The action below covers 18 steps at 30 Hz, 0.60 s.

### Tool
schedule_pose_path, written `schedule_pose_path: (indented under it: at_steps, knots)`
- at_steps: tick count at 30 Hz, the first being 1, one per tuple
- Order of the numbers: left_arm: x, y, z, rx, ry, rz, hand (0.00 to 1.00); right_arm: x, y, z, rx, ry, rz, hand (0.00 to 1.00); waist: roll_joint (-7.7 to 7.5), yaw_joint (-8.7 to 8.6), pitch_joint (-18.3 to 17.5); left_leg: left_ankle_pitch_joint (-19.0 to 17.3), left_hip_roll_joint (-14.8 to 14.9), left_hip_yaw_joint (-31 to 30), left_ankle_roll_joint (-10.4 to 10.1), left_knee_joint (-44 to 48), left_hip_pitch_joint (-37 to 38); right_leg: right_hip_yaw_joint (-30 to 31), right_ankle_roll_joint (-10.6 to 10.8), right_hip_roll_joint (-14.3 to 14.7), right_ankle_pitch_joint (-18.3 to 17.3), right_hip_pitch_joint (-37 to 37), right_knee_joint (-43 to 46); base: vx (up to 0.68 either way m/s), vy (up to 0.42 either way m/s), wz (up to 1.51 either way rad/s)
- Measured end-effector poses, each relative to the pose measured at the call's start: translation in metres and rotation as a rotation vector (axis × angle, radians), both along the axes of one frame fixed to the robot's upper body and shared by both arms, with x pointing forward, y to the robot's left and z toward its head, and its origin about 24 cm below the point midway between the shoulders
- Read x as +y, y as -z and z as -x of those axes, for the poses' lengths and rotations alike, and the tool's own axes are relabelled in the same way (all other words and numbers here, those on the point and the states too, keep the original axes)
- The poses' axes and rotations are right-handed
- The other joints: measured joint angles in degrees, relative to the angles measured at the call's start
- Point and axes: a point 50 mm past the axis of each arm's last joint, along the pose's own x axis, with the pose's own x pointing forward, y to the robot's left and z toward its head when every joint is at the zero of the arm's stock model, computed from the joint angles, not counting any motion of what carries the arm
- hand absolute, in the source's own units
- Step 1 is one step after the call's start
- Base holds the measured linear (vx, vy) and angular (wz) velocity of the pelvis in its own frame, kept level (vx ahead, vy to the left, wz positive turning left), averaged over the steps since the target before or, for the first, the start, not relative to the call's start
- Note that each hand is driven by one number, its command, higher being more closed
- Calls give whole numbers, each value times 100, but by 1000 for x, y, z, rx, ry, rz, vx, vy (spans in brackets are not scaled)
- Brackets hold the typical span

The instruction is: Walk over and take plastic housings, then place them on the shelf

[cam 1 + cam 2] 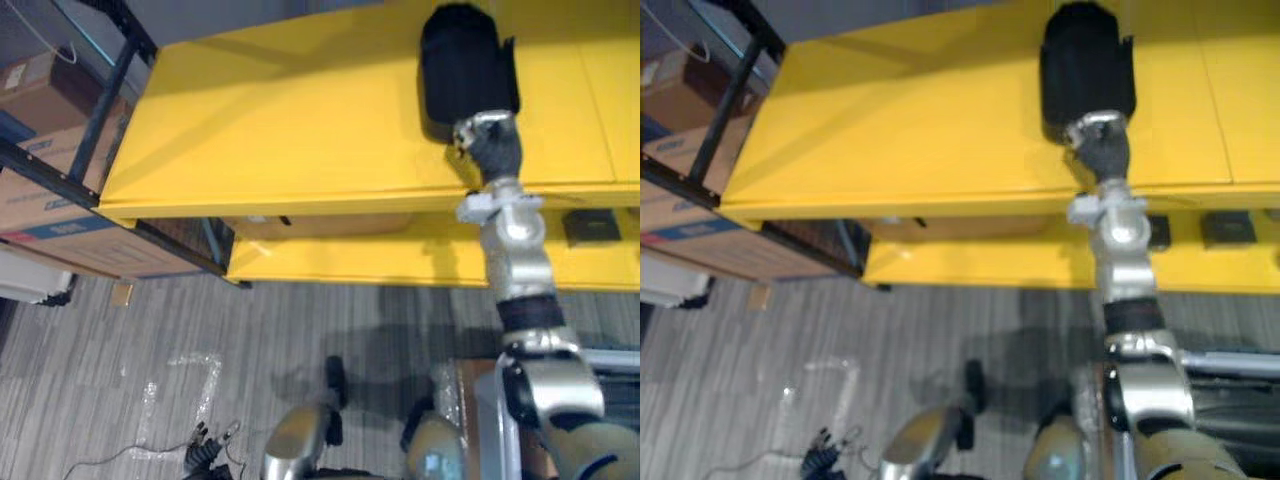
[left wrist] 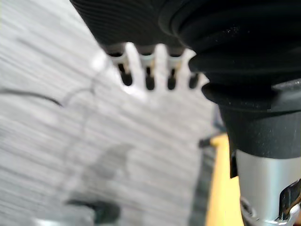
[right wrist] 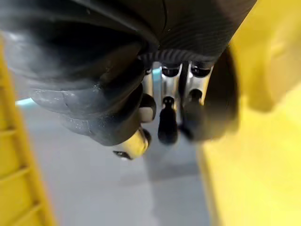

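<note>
Right hand (image 1: 468, 72) out over top shelf (image 1: 300, 120); cannot tell whether it grips anything. Left hand (image 1: 203, 453) low near floor, fingers loose, empty. Dark square housings (image 1: 590, 227) lie on lower shelf (image 1: 350, 262). Placing likely partly done. Cardboard boxes (image 1: 45, 95) at left, print unreadable.

Right hand (image 1: 468, 70) over the top shelf (image 1: 300, 120), boxes (image 1: 40, 110) on a rack (image 1: 108, 105) left of it

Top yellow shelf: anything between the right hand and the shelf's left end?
Nothing. In the left eye view the top yellow shelf is bare from the right hand to its left end.
</note>
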Motion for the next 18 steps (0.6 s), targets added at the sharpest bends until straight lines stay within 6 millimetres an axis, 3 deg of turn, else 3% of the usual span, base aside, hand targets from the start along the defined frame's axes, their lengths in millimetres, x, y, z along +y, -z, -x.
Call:
schedule_pose_path:
  at_steps: [2,6,8,11,15,18]
  knots:
    - [0,0,0,-2,-5,-2,0,7,23,15,51,-15,-31,0,-221,-66,-217,-30,61,20,-31,-6,112,-18,0,110,112,237,-306,123,-34,-14]
    - [-2,-1,-5,-8,-7,-9,0,-1,82,61,232,12,-57,0,-634,-219,-778,-186,157,120,-119,-37,250,54,7,314,355,560,-924,93,-18,-19]
    - [-2,-3,-11,-18,-2,-24,0,-9,103,74,315,44,-65,0,-707,-324,-841,-232,171,218,-95,-39,310,134,17,338,407,605,-1023,-4,24,-24]
    - [-6,-3,-13,-14,15,-43,0,-19,127,95,406,77,-112,0,-657,-453,-933,-305,170,439,-54,-41,421,355,64,351,515,632,-1182,-46,57,-37]
    - [-5,-2,-10,-6,-4,-46,0,-18,141,109,442,39,-293,0,-606,-472,-1020,-395,221,811,-53,-42,491,673,110,426,731,630,-1490,-25,55,-44]
    - [-1,-2,-7,12,-36,-61,0,-7,143,109,434,-14,-305,0,-659,-475,-1049,-443,249,1045,-63,-41,545,849,105,457,859,631,-1677,-4,39,-45]
